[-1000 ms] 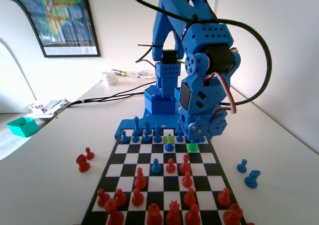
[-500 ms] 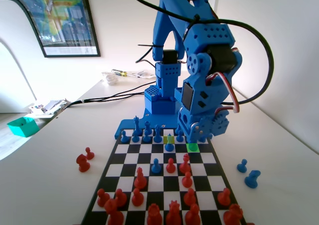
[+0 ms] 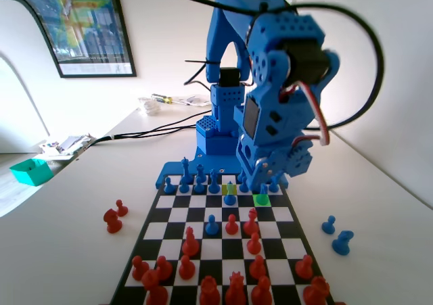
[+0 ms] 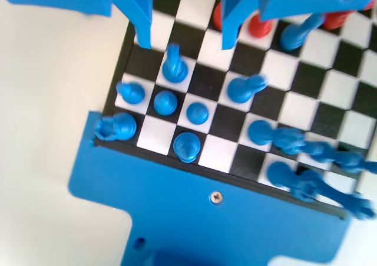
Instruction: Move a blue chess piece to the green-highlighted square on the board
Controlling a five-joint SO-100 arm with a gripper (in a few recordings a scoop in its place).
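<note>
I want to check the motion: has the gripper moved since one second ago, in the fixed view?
Yes. The gripper has risen slightly, judged against the green square on the board.

Blue pieces (image 4: 177, 109) crowd corner below open hand (image 4: 184, 39); one blue pawn (image 4: 174, 65) stands between jaws.

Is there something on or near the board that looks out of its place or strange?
Yes. Two blue pieces stand on the table off the board, at its right in the fixed view, and two red pieces stand off its left side. On the board all pieces seem upright, and the green square has a blue piece on it.
</note>
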